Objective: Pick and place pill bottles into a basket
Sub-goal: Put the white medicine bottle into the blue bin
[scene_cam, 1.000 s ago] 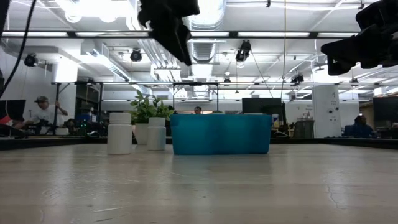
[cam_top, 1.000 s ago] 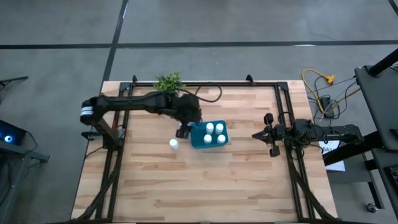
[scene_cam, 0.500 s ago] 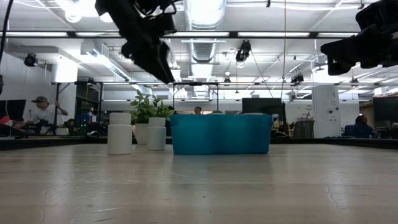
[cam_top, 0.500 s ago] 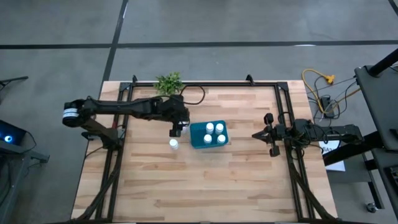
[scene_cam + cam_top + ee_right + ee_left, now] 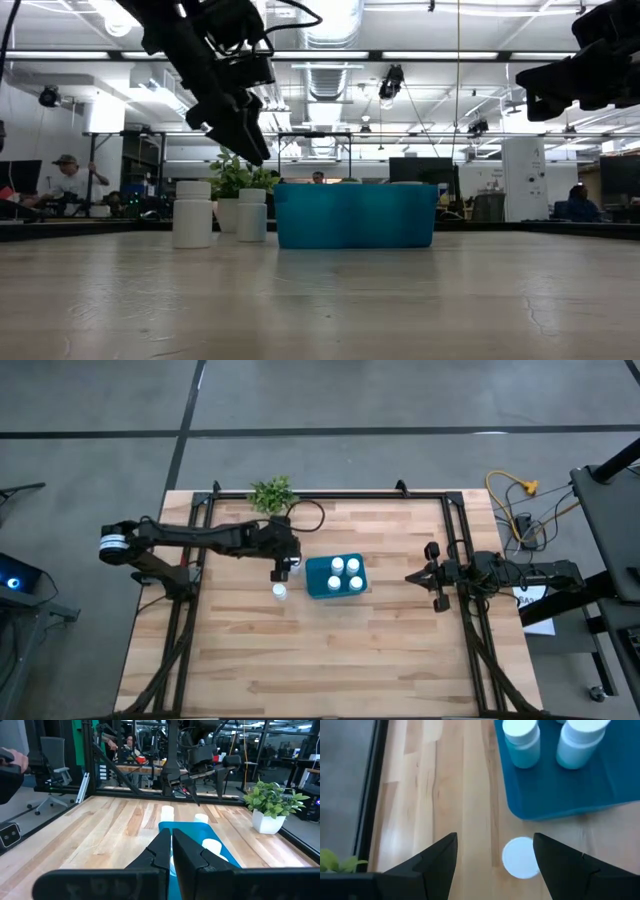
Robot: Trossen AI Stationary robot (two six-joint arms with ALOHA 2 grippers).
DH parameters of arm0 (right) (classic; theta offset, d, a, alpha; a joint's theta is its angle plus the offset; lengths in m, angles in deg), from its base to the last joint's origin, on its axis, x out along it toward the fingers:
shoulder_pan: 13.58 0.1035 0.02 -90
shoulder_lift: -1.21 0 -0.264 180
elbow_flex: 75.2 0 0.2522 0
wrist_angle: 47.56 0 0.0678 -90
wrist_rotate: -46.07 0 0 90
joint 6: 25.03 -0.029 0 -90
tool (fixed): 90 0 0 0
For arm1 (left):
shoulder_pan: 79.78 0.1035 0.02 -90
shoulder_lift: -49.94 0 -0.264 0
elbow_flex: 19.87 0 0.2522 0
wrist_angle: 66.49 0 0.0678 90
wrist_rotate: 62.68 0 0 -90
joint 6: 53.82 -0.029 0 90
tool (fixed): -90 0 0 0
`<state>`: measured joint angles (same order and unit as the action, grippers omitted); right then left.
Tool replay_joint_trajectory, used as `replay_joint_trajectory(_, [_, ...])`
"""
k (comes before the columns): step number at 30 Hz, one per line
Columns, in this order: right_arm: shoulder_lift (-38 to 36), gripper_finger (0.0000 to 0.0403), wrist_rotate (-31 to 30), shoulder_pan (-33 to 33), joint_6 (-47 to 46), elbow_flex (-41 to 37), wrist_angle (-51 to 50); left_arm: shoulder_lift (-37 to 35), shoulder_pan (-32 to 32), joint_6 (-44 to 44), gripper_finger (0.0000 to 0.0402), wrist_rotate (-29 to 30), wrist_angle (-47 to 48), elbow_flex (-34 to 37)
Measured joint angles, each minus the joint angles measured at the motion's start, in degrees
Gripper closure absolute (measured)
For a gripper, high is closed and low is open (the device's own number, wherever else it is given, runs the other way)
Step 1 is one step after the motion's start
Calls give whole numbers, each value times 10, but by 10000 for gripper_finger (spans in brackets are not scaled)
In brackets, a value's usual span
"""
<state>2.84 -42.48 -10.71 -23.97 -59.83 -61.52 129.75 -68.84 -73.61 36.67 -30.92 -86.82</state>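
Pale wood planks make up the table [image 5: 330,650] where two dark robot arms work. From the left, the left arm reaches across the table's far half, and the left gripper [image 5: 284,564] hangs above the boards just left of the basket [image 5: 318,586], its fingers spread wide apart and holding nothing. In the left wrist view, the two dark fingers [image 5: 437,860] frame a round white cap on the bare wood between them, a pill bottle [image 5: 521,857] standing just outside the basket's edge. A second loose pill bottle [image 5: 279,591] stands on the table a little nearer than the gripper and left of the basket; the low view shows both loose bottles upright side by side, left of the basket's wall. A small green plant [image 5: 271,492] sits at the table's far edge, behind the left arm.

Right of the gripper, the teal-blue basket rests near the table's centre. Four white-capped pill bottles [image 5: 345,573] stand upright inside it, grouped toward its right side, as seen from above.

Further right, well apart from the basket, the right arm waits at the table's right edge. The right gripper [image 5: 432,577] points toward the basket with its fingers pressed together, empty. Its wrist view looks down the table at the basket and the left arm beyond.

On the floor past the table's right side lies a yellow cable [image 5: 515,490].
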Motion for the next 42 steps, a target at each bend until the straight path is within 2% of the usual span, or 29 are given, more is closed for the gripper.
replay_joint_trajectory(14, [0,394,0,0,0,0,0,0,4,28,159,-31,-29,41])
replay_joint_trajectory(19, [0,394,0,0,0,0,0,0,4,30,159,-59,-36,43])
replay_joint_trajectory(24, [0,394,-1,0,0,0,0,0,5,31,159,-89,-33,43])
replay_joint_trajectory(34, [0,394,-1,0,0,0,0,0,38,30,159,-106,16,26])
replay_joint_trajectory(42, [0,394,-1,0,0,0,0,0,54,29,159,-176,34,7])
